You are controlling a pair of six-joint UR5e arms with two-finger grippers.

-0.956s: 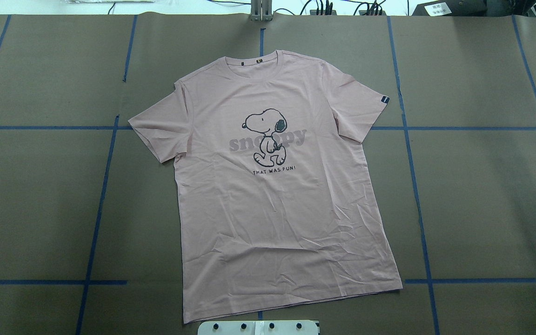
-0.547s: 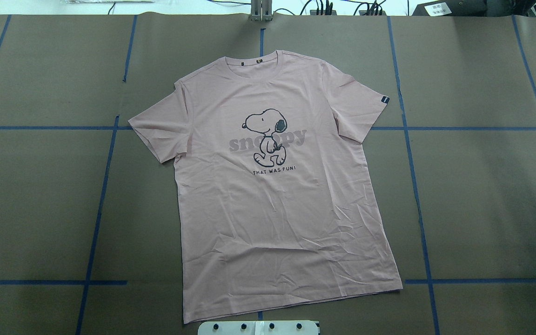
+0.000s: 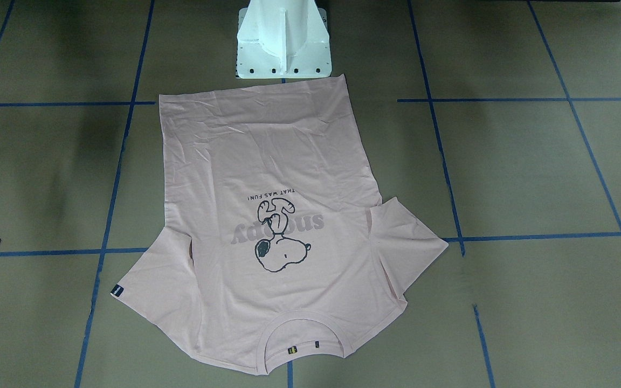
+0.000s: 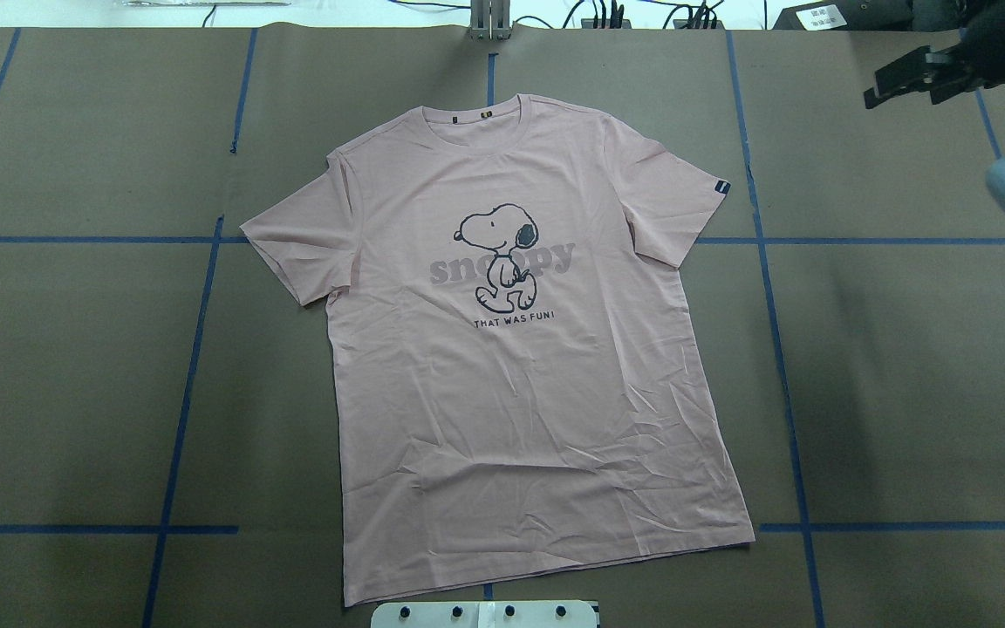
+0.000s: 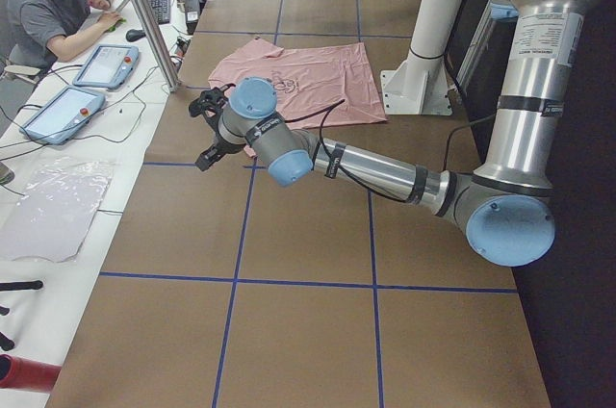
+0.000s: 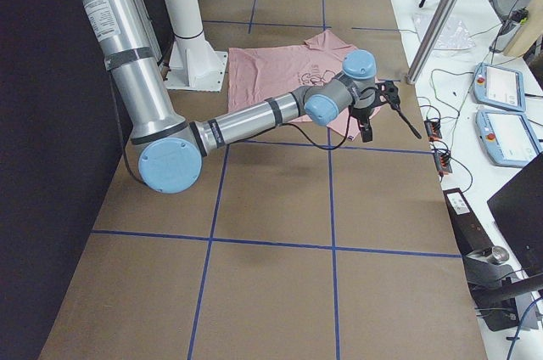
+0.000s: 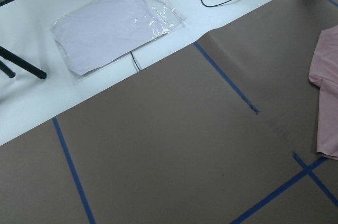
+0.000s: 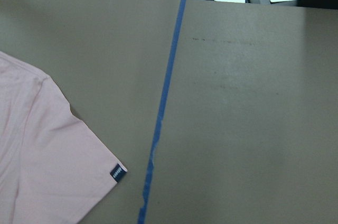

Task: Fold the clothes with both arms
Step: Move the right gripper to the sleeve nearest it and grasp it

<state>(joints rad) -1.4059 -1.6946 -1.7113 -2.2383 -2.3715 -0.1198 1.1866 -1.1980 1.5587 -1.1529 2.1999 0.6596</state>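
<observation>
A pale pink T-shirt point(image 4: 511, 392) lies flat and print-up at the middle of the table point(image 4: 75, 392), its ribbed neck away from the robot and its hem just beside the white pedestal point(image 3: 283, 37). From overhead we see only the right gripper point(image 4: 904, 80), hanging over the far right of the table, well apart from the shirt. The left gripper point(image 5: 203, 132) shows whole only in the left-end view, above bare paper on the shirt's left side. Both claws stand with jaws spread and nothing between them. The side views give us the silver tubes and light blue caps of the left arm point(image 5: 375, 167) and right arm point(image 6: 246, 118), and a person point(image 5: 58, 4) seated at a desk. The right wrist camera picks out a small navy tab point(image 8: 118, 173) on a sleeve hem. The fabric is soft and finely creased toward the hem. The table cover is matte brown paper crossed by blue tape point(image 4: 782, 349).
</observation>
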